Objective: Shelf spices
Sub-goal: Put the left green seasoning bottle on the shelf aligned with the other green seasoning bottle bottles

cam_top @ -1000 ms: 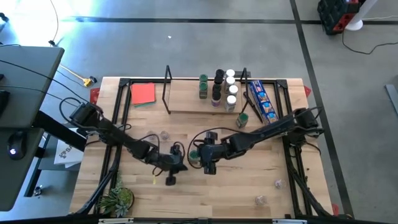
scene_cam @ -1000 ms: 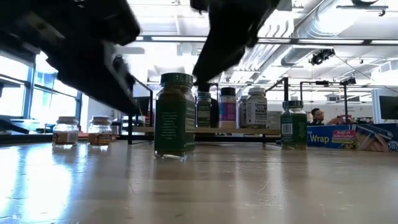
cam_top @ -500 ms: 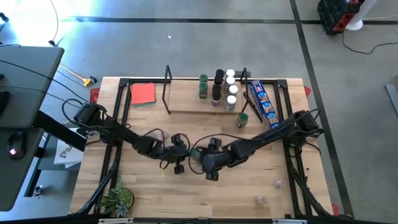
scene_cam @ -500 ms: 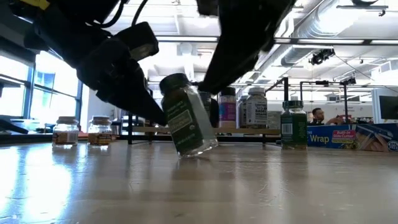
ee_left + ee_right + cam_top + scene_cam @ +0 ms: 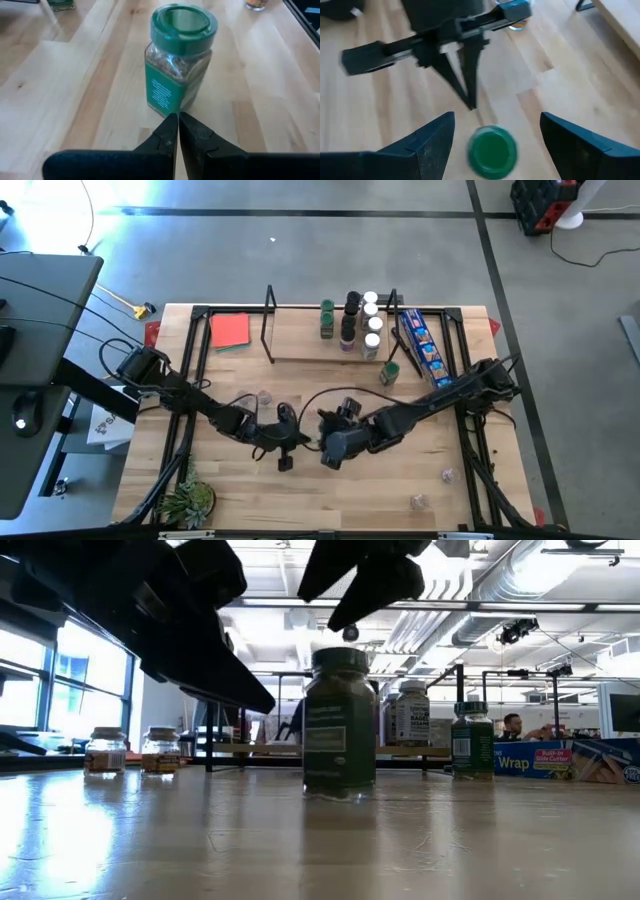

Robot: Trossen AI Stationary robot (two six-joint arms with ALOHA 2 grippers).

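Observation:
A spice jar with a green lid (image 5: 181, 22) and green label stands upright on the table, also seen in the low view (image 5: 340, 725). My left gripper (image 5: 178, 119) is shut, its tips level with the jar's upper part and just short of it; the low view (image 5: 262, 700) shows a gap. My right gripper (image 5: 496, 115) is open above the jar, one finger on either side of the lid (image 5: 492, 150), touching nothing. In the high view the right gripper (image 5: 328, 452) covers the jar. The light-wood shelf (image 5: 300, 345) at the far edge carries several jars (image 5: 358, 320).
A green-lidded jar (image 5: 390, 372) stands before the shelf's right end, beside the blue packet (image 5: 420, 345). A red card (image 5: 230, 330) lies far left. Two clear jars (image 5: 130, 750) stand at the left, two more (image 5: 432, 488) near right. A plant (image 5: 190, 500) sits near left.
My shut left gripper has pushed the green-lidded jar toward the table's right edge. The jar tipped to the left, then came upright again farther right. The left gripper now stands just clear of it. My right gripper has risen a little.

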